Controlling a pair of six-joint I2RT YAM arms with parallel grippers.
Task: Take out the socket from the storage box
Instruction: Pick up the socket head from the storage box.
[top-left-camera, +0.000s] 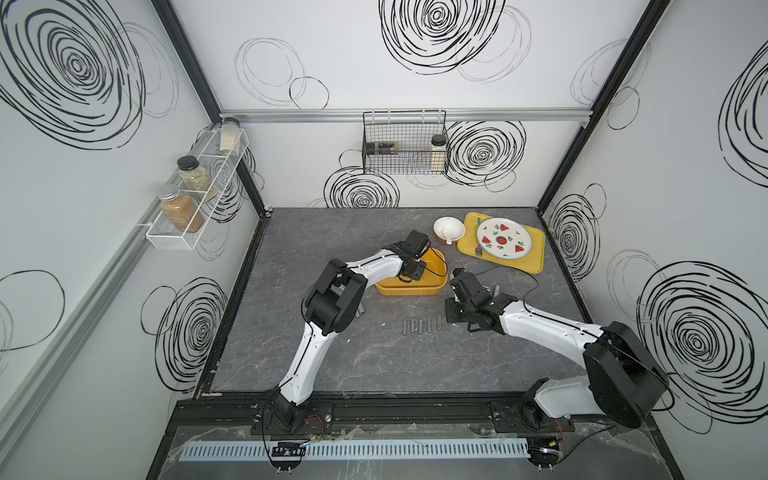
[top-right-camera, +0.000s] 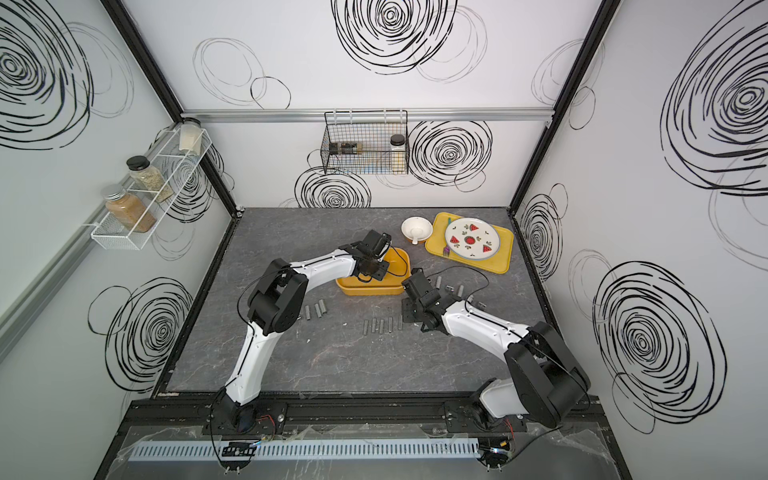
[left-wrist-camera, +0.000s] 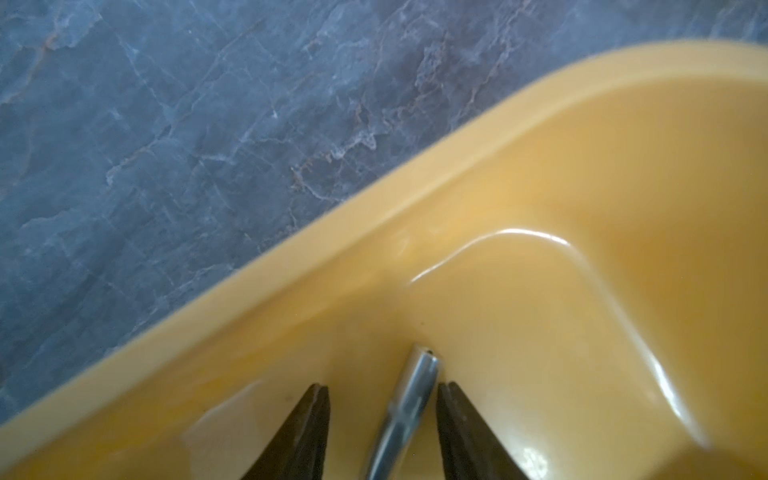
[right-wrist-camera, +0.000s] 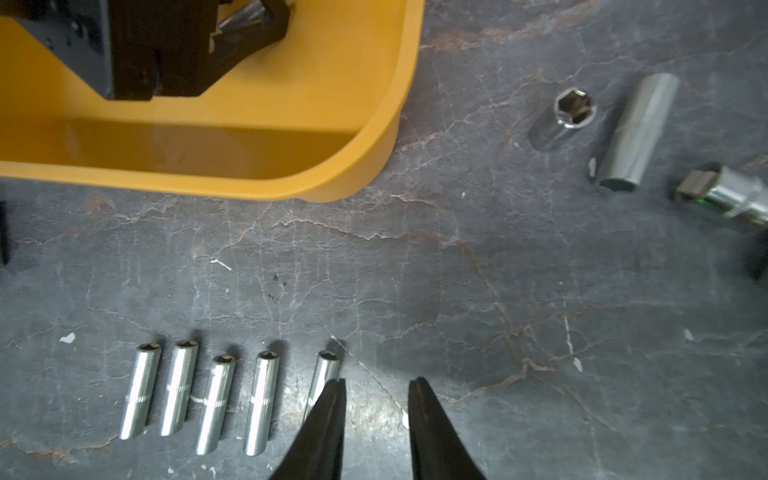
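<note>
Sockets (right-wrist-camera: 220, 395) lie out on the table (right-wrist-camera: 457, 270), but one socket (left-wrist-camera: 411, 399) sits in the storage box (left-wrist-camera: 540, 166) — my left gripper (left-wrist-camera: 382, 386) straddles it, jaws part-open, no grip yet — right gripper (right-wrist-camera: 376, 386) narrow, empty.

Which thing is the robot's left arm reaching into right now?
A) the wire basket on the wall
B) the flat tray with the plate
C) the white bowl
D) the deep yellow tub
D: the left gripper is down inside the storage box, with a socket between its open fingers.
</note>
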